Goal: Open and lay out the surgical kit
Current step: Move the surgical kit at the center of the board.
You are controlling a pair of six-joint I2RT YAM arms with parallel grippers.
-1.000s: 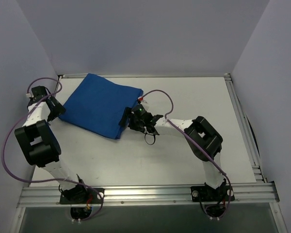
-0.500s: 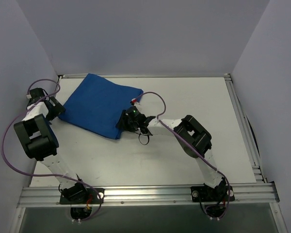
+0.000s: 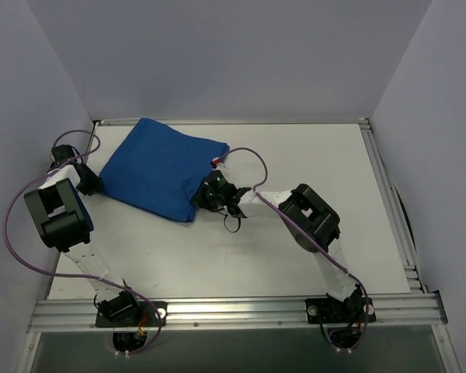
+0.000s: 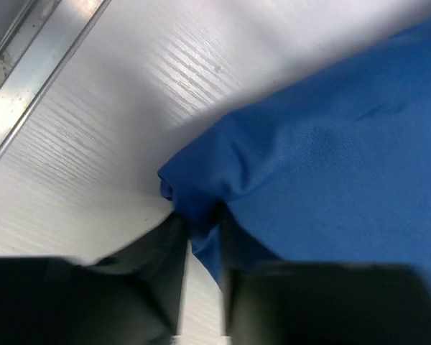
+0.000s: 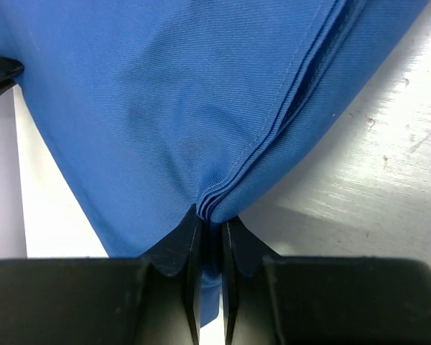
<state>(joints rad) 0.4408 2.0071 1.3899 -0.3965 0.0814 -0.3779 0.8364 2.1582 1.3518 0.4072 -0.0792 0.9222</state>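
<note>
The surgical kit (image 3: 159, 167) is a folded royal-blue cloth bundle lying at the back left of the white table; its contents are hidden inside. My left gripper (image 3: 94, 183) is at the bundle's left corner. In the left wrist view that corner of the cloth (image 4: 330, 158) is between the closing fingers of my left gripper (image 4: 202, 233). My right gripper (image 3: 199, 199) is at the bundle's near right corner. In the right wrist view my right gripper (image 5: 210, 224) is shut on the layered hem of the cloth (image 5: 165, 108).
An aluminium rail (image 4: 29, 65) runs along the table's left edge, close to the left gripper. Grey walls enclose the table on three sides. A purple cable (image 3: 245, 152) loops over the right arm. Bare white tabletop (image 3: 318, 163) lies right of the bundle.
The right gripper has shut and the left is closing on the cloth's corners. The right arm slid left to the bundle's near right corner, and the left arm edged in to the left corner.
</note>
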